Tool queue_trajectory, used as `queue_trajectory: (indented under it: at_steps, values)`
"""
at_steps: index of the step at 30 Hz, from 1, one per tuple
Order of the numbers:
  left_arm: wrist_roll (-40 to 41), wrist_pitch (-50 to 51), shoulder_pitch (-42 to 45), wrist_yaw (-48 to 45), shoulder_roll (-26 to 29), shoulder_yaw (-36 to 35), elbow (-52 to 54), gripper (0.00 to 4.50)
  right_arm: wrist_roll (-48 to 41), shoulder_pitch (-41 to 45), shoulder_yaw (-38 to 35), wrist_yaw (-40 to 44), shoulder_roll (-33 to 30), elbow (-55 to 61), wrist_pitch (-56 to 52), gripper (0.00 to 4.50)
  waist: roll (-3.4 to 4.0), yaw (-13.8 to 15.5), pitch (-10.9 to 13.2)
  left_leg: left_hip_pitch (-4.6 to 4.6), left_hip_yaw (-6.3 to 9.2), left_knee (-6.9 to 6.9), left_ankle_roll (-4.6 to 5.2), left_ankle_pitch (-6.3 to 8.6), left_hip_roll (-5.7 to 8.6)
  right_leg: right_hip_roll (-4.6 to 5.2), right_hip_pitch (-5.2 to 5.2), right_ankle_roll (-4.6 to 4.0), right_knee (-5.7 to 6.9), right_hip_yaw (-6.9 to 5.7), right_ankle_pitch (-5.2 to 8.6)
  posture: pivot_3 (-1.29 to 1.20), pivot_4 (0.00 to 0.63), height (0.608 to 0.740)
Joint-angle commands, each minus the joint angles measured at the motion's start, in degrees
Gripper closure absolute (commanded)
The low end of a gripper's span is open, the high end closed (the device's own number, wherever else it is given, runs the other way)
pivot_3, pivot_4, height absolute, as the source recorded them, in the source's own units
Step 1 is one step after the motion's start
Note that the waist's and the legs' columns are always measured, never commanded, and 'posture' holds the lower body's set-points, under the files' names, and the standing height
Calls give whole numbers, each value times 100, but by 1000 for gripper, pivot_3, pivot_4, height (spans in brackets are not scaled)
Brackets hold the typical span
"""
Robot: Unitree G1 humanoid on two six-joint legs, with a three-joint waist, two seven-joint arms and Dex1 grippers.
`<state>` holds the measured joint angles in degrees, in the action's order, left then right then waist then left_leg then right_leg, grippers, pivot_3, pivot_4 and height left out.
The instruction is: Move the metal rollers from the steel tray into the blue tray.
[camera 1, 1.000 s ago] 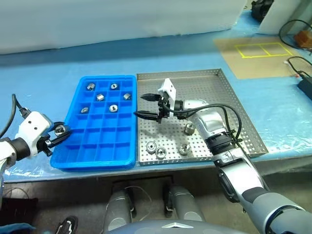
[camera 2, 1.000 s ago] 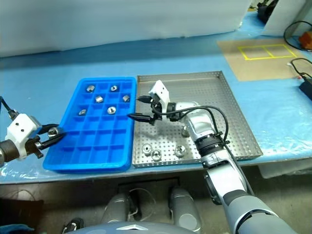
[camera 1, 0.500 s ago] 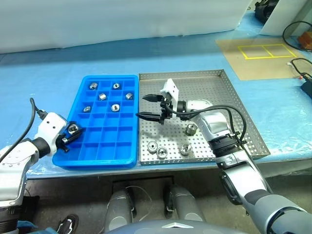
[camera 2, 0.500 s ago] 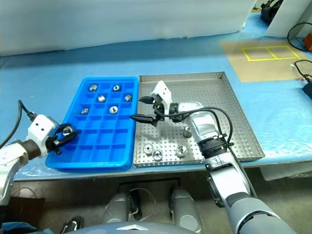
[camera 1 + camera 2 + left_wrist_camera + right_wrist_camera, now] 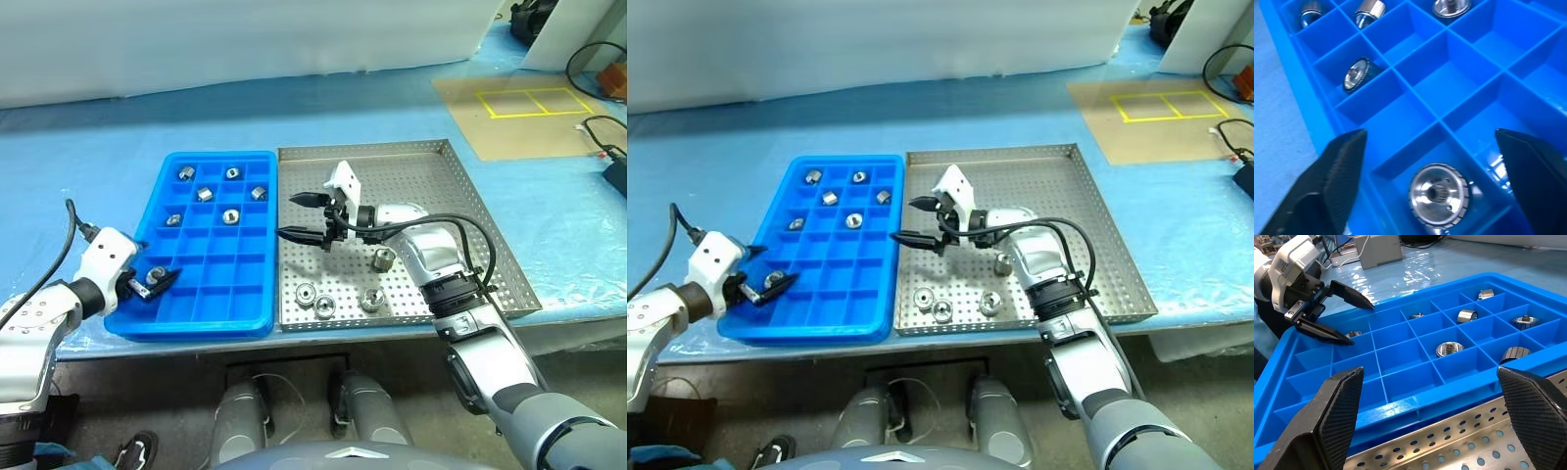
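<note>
My left gripper (image 5: 155, 280) stands open over the near left corner of the blue tray (image 5: 240, 286). One of the metal rollers (image 5: 1440, 196) lies loose in the compartment between its spread fingers. Several more rollers (image 5: 230, 216) sit in compartments at the tray's far end. The steel tray (image 5: 446, 191) lies right beside the blue one. It holds several rollers: one (image 5: 383, 259) mid-tray and others (image 5: 324, 306) along the near edge. My right gripper (image 5: 304, 217) hovers open and empty over the steel tray's left side, pointing toward the blue tray.
Both trays rest on a blue-covered table with a white board (image 5: 245, 39) behind. A cardboard sheet marked with yellow tape squares (image 5: 519, 103) lies at the back right. Black cables (image 5: 600, 69) run along the right edge.
My left gripper carried a roller in over the blue tray's near left corner, lowered it and opened. The roller now lies in a compartment. The right arm has stayed put.
</note>
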<state>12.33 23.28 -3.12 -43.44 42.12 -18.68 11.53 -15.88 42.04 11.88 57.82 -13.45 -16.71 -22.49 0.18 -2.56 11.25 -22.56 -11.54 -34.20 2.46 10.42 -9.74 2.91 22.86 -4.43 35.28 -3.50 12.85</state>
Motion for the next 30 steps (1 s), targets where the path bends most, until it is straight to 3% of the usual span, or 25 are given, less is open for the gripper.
queue_trajectory:
  at_steps: [1, 9, 13, 16, 24, 30]
  values:
    - [274, 130, 362, 106, -13, -81, 288, 54, -81, 73, -96, 9, 21, 242, 84, 0, 0, 11, 0, 0, 0, 0, 0, 0, 0, 0, 0, 0, 0, 0, 0, -348, 150, 740]
    - [1320, 1084, 2493, 361, -312, 156, 475, 54, -106, 171, -235, 13, -107, 170, 88, 0, -1, 61, -1, -3, 0, -4, -2, -3, 7, 3, -3, -1, 8, 5, -1, -390, 150, 740]
    - [1349, 1091, 3605, 253, -703, 834, 93, 54, -67, 224, -382, -85, -234, 113, 136, 0, 0, 10, -2, -5, -3, -8, -2, -5, 10, 3, 5, -1, 16, 15, -1, -431, 150, 740]
    - [1331, 893, 3943, -513, -729, 1561, -45, 54, -67, 207, -525, -185, -364, 148, 117, 0, -1, -49, -2, -9, -6, -8, 1, -3, 10, 2, 11, -1, 12, 19, 0, -471, 150, 740]
    - [1123, 343, 4250, -3337, 99, 3013, -790, 54, -53, -231, -948, -514, -990, 497, 30, 0, 1, -303, -1, -51, -7, -6, 28, -11, 5, -7, 48, -1, 6, 19, 1, -633, 150, 740]
    - [424, -571, 4862, -4153, -249, 3726, -2022, 54, -218, -983, -1154, -957, -1093, 1444, -374, 0, 5, -484, -3, -44, -8, -11, 35, -7, 9, -7, 29, 2, -8, 19, 0, -752, 150, 740]
